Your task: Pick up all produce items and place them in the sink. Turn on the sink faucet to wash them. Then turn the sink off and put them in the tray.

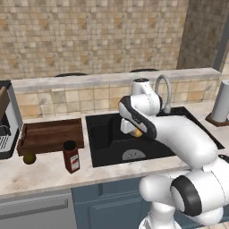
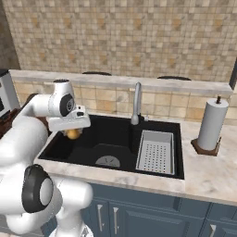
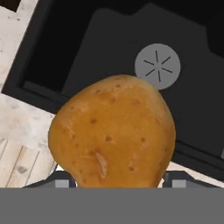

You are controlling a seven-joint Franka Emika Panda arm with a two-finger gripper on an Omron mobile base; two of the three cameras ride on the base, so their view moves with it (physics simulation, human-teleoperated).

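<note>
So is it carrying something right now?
Yes, the gripper holds the orange-yellow potato-like fruit by its two sides, above the sink.

Even, diffuse rendered light with no clear source; shadows are soft and faint; the black sink [image 2: 92, 139] stays matte, without glare; textures look coarse and pixelated; the hand view shows the close potato [image 3: 113, 131] slightly soft-edged.
</note>
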